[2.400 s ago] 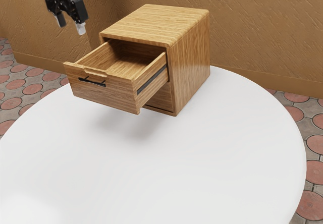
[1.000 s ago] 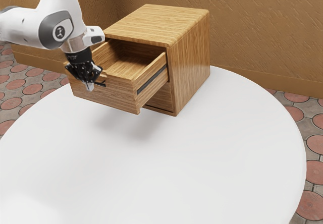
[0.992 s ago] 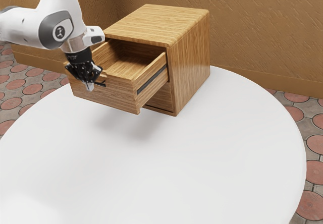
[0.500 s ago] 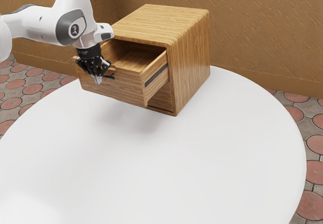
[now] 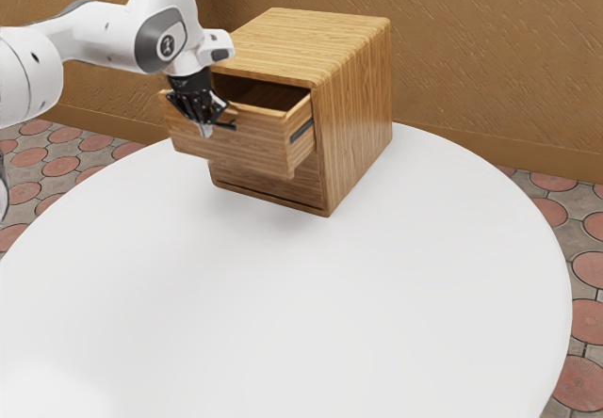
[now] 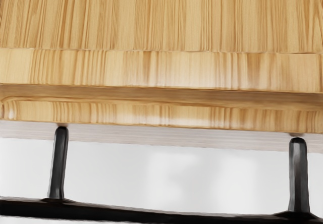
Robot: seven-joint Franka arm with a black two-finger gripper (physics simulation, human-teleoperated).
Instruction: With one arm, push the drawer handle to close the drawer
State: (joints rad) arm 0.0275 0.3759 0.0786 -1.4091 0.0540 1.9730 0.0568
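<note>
While the white arm (image 5: 111,41) reached in from the exterior view's left, its black jaws pointed down at the front of the upper drawer (image 5: 259,147), right by the handle (image 5: 229,125). Whether they stood apart, together or clamped on the handle, I could not tell.

The drawer was partly open, its front standing out from the wooden cabinet (image 5: 356,107). A dark runner (image 5: 301,132) showed along its side, and a strip of the shadowy inside was visible behind the front. Below it, a lower front panel (image 5: 268,184) sat within the cabinet's frame. The cabinet itself stood upright on a round white desk (image 5: 283,296), toward the far edge as the exterior view had it.

In the wrist view, the black handle ran as a bar close under the hand, with two posts (image 6: 59,163) joining it to the drawer front. White desk surface showed between those posts, and light, streaky wood grain lay beyond the drawer's upper edge.

Behind the desk rose a rough tan wall (image 5: 490,60) with a plain baseboard (image 5: 448,136), and the floor (image 5: 61,166) had round reddish tiles set among grey ones.
</note>
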